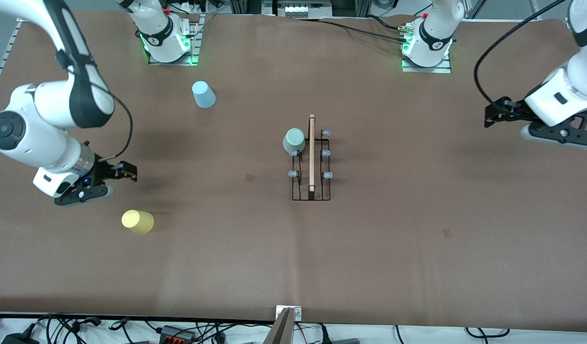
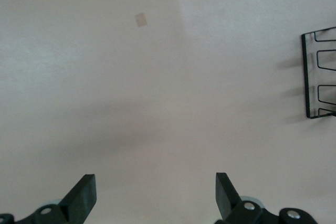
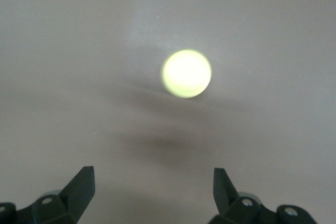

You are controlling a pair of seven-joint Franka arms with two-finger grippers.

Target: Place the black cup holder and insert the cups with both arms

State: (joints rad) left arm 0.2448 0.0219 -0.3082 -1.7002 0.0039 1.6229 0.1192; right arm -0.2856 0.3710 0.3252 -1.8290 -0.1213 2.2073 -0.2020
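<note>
The black cup holder (image 1: 312,157) stands at the table's middle, its wooden handle on top. The pale green cup (image 1: 293,141) sits upside down on one of its prongs, at the corner farther from the front camera toward the right arm's end. The yellow cup (image 1: 137,221) and the light blue cup (image 1: 203,94) stand upside down on the table toward the right arm's end. My right gripper (image 1: 125,172) is open and empty above the table beside the yellow cup (image 3: 186,73). My left gripper (image 1: 490,114) is open and empty, held high over the left arm's end. One end of the holder (image 2: 319,74) shows in the left wrist view.
The table is covered with brown paper (image 1: 418,239). The arms' bases (image 1: 169,43) (image 1: 427,48) stand along its edge farthest from the front camera. Cables (image 1: 83,329) lie along the nearest edge.
</note>
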